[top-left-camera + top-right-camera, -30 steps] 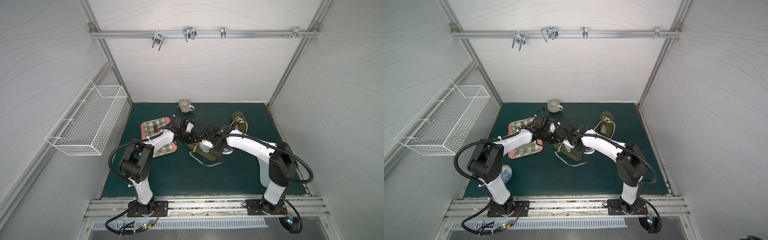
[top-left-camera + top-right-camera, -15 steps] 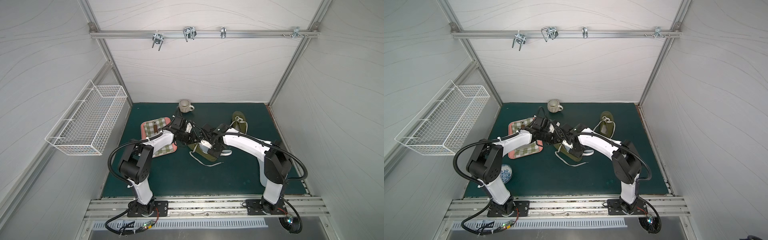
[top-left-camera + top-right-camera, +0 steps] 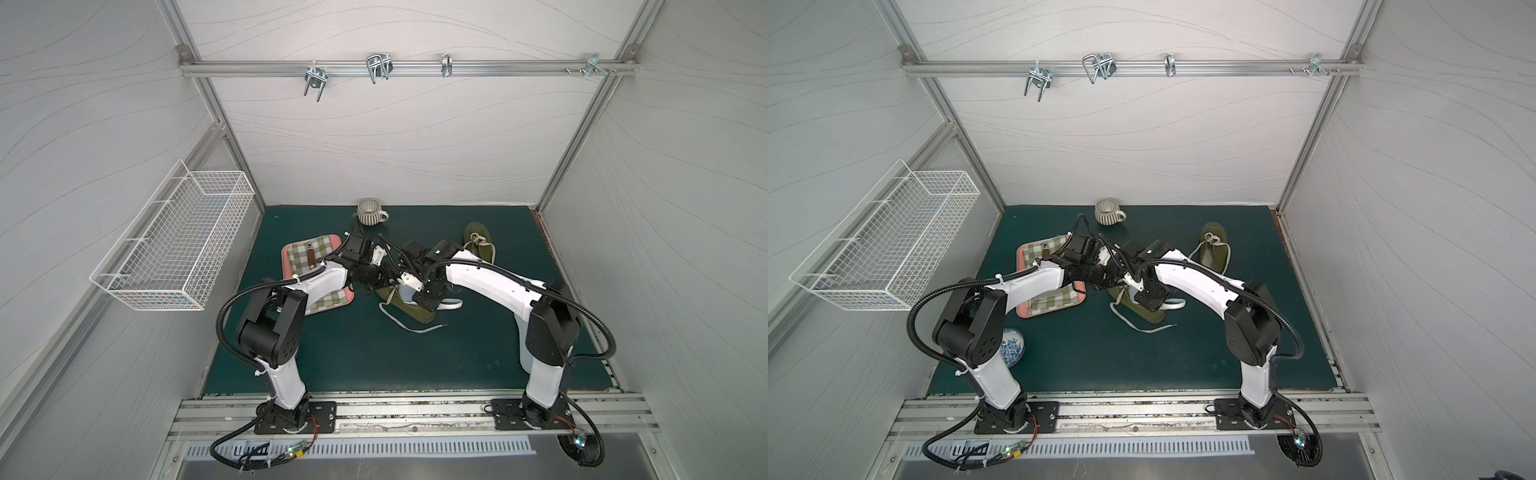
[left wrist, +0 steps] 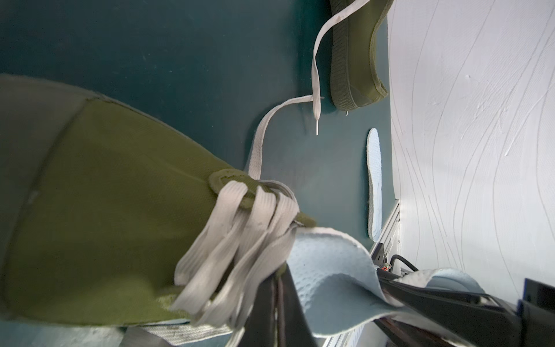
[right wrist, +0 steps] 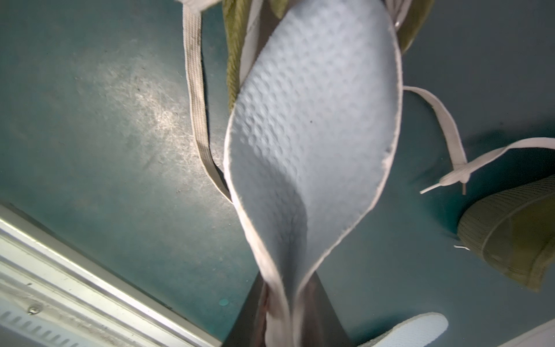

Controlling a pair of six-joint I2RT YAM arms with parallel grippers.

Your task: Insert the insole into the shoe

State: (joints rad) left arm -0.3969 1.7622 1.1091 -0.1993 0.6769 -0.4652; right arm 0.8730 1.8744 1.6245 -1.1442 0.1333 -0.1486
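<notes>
R gripper (image 5: 285, 309) pinches insole (image 5: 312, 120); L gripper (image 4: 277, 300) holds shoe (image 4: 105, 195)

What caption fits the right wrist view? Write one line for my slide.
Insole insertion: right fingers pinch the folded end of the light-blue insole, tip reaching the olive-green shoe.

- Insole (image 5: 312, 120): pale blue, dimpled, matt, foam-like.
- Shoe (image 4: 105, 195): olive woven cloth, matt.
- Laces (image 4: 228, 228): flat woven cloth.
- Counter (image 5: 120, 105): teal, matt, scuffed.
</notes>
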